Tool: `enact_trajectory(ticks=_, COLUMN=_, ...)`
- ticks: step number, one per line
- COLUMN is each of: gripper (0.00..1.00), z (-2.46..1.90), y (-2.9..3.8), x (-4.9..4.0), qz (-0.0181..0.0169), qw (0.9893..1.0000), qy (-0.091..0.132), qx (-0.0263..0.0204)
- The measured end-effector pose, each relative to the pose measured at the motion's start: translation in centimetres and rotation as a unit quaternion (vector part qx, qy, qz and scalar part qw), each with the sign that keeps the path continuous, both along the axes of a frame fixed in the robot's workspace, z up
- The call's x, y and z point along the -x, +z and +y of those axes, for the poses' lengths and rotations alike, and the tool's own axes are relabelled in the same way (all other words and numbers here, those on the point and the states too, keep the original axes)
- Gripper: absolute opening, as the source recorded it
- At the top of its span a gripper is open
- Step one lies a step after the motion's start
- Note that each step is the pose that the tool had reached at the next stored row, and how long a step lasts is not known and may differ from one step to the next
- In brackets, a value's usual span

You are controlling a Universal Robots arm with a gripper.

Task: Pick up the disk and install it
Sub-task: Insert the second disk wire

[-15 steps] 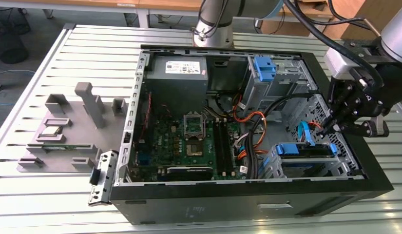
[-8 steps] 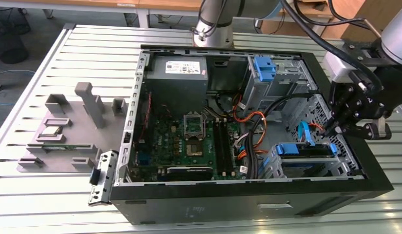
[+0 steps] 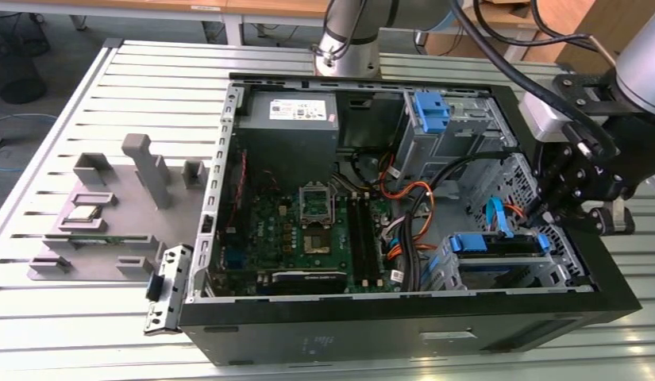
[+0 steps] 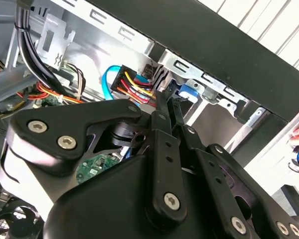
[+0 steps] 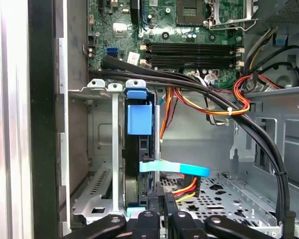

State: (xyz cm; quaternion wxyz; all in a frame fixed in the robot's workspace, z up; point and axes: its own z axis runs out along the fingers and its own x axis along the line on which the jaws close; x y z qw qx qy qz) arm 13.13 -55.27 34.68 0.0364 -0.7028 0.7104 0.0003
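The black linkage pincer (image 3: 581,213) hangs over the corner of the open black computer case (image 3: 412,333) where the grey metal drive cage (image 3: 497,266) stands. In the first wrist view the pincer (image 5: 162,211) has its two fingers pressed close together, and they are by the near end of the disk, the flat silver hard drive in its blue plastic carrier (image 5: 139,119), without clamping it. Whether they touch it, I cannot say for sure.

The disk lies directly ahead of the fingertips, inside the cage and standing on edge between the thin metal rails (image 5: 114,149). Its long axis runs straight away from the pincer, deeper into the bay, toward the green motherboard (image 5: 184,30). The blue end tab is at the far end, and a light blue flat data cable (image 5: 174,169) crosses just beside the near end, with red and yellow power wires (image 5: 182,188) under it.

Much is hidden. The metal face and the label of the disk are not visible, only its thin edge. In the second wrist view the pincer's own black links (image 4: 164,164) cover most of the bay, so the gap between fingertips and disk cannot be checked; a green circuit board (image 4: 94,169) and a blue tab (image 4: 187,92) show between them. How deep the disk already sits in the cage is also hard to judge.
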Motion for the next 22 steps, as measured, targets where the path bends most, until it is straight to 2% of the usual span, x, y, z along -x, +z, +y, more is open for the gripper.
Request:
enact_trajectory(ticks=9, gripper=0.16, z=-0.51, y=-0.52, x=0.01, qz=0.0000, qw=1.0000, qy=0.000, qx=0.0018)
enact_trajectory(ticks=15, gripper=0.16, z=-0.81, y=-0.66, x=0.00, qz=0.0000, qw=1.0000, qy=0.000, qx=0.0060)
enact_trajectory(ticks=22, gripper=0.16, z=-0.83, y=-0.68, x=0.00, qz=0.0000, qw=1.0000, qy=0.000, qx=0.0071)
